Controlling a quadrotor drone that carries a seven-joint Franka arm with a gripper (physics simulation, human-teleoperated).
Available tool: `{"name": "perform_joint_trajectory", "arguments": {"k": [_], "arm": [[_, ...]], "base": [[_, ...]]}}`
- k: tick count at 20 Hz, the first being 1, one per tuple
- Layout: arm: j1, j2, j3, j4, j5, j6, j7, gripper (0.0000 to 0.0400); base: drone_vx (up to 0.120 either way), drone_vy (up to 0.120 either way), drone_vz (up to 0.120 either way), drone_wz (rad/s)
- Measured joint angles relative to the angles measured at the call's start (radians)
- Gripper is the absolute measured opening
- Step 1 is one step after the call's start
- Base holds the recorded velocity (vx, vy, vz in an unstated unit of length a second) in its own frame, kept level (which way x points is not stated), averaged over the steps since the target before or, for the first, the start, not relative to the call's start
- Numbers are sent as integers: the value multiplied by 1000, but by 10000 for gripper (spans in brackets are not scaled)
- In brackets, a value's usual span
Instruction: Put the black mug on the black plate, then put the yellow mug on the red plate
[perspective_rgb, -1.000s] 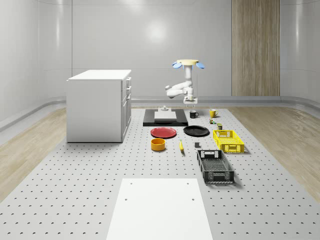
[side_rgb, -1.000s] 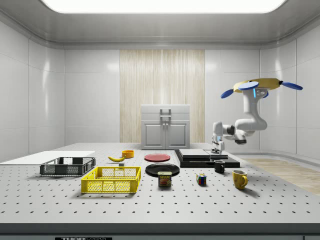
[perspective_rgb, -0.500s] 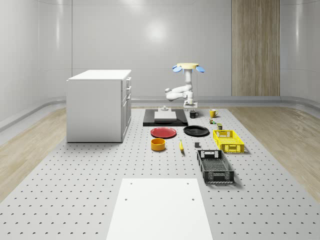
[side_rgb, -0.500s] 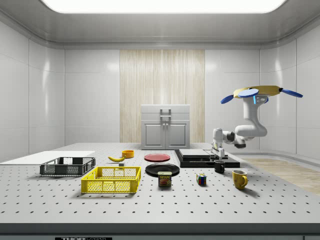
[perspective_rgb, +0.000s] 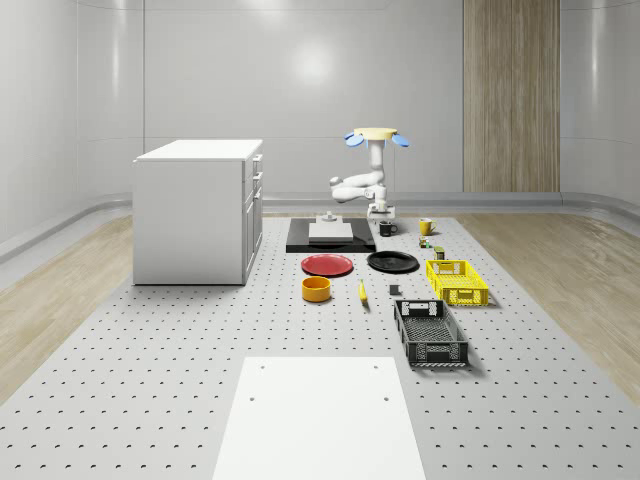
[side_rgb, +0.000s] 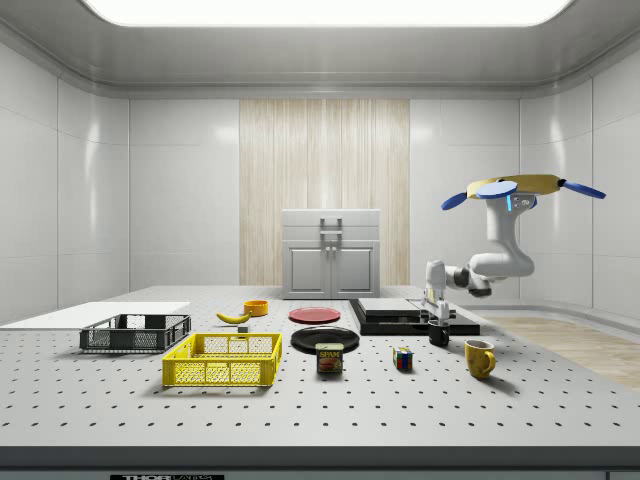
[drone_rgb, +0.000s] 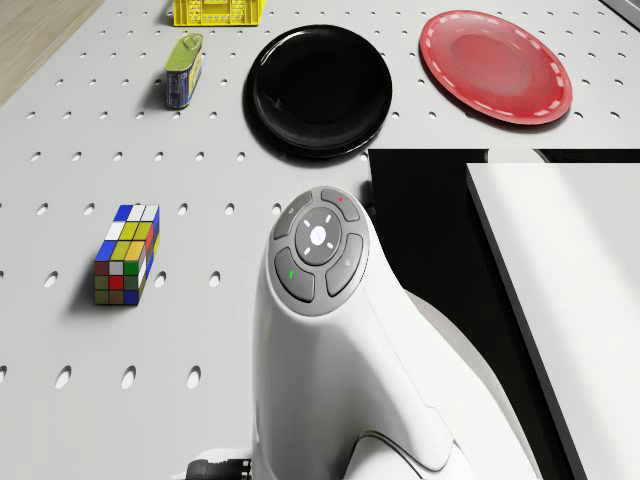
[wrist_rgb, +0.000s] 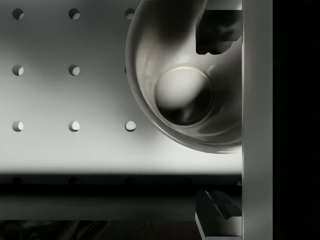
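Note:
The black mug (perspective_rgb: 386, 230) (side_rgb: 439, 337) stands on the table beside a black slab, with the yellow mug (perspective_rgb: 426, 226) (side_rgb: 479, 357) a little apart from it. The drone (perspective_rgb: 377, 136) (side_rgb: 520, 186) hovers above this far end of the table. Its arm reaches down and the gripper (perspective_rgb: 383, 218) (side_rgb: 436, 322) (wrist_rgb: 217, 122) sits right over the black mug, open. In the wrist view the mug's inside (wrist_rgb: 182, 95) is seen from above; one finger (wrist_rgb: 217, 30) is over the opening, the other (wrist_rgb: 217, 215) outside the rim. The black plate (perspective_rgb: 392, 262) (drone_rgb: 320, 88) and red plate (perspective_rgb: 328, 265) (drone_rgb: 495, 65) lie bare.
The black slab (perspective_rgb: 330, 237) carries a white block. A Rubik's cube (drone_rgb: 125, 255) and a can (drone_rgb: 183, 70) lie near the mugs. A yellow basket (perspective_rgb: 457, 281), black crate (perspective_rgb: 430, 333), orange bowl (perspective_rgb: 316, 289), banana (perspective_rgb: 363, 292) and white cabinet (perspective_rgb: 198, 210) stand farther off.
The drone has sunk lower and the arm has brought the gripper down from above the black mug to its rim. The mugs and plates have not moved.

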Motion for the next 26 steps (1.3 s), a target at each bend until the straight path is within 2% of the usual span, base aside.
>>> {"name": "perform_joint_trajectory", "arguments": {"k": [8, 26], "arm": [[20, -35, -16, 8, -7, 40, -24, 400], [-34, -77, 6, 46, 21, 87, -8, 400]], "base": [[0, 0, 0, 0], [0, 0, 0, 0]]}}
